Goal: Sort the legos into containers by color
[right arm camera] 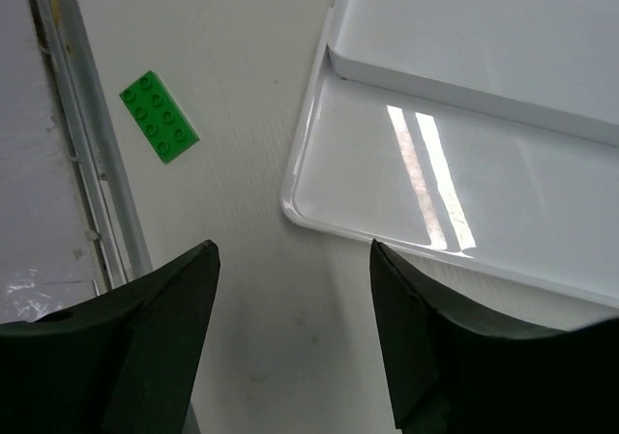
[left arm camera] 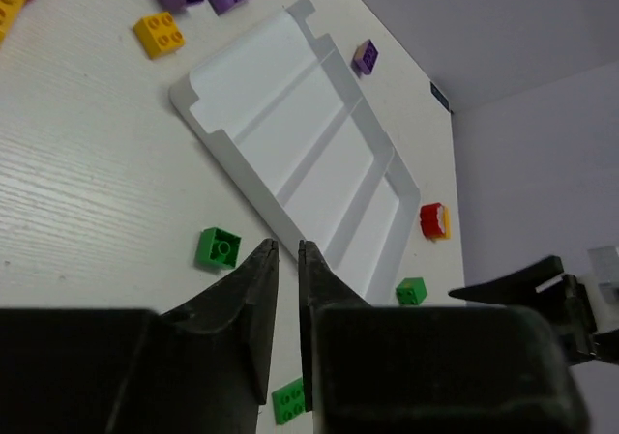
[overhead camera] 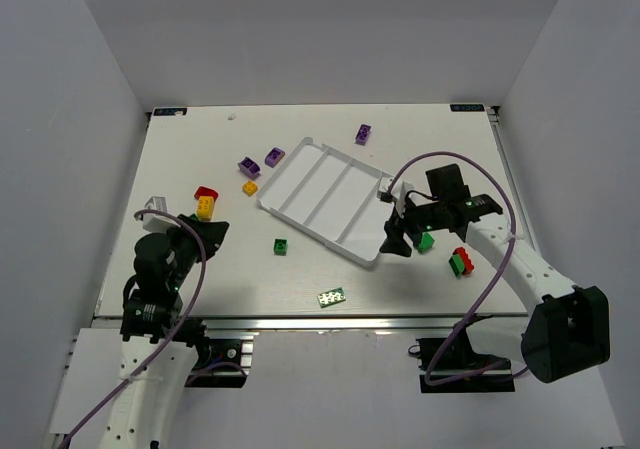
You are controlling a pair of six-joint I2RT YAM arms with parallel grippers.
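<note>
Where pale grey walls close in on three sides, a white table with a faint wood grain fills the booth, an aluminium rail running along its near edge. At its middle lies the white tray, turned at an angle to the table's edges, its four compartments showing only bare glossy plastic. The right gripper hangs over the tray's near right corner with its fingers spread wide and nothing between them. The left gripper sits near the table's left edge, pointed toward the tray, its jaws drawn in to a thin slit and gripping nothing. Every brick in view lies on the table outside the tray. Left of it are two purple bricks close together, a yellow one just below them, and a red touching another yellow. A third purple lies beyond the tray's far end. A green brick lies nearer than the tray's left corner, a flat green plate close to the rail, another green just beside the right gripper, and a red near it.
</note>
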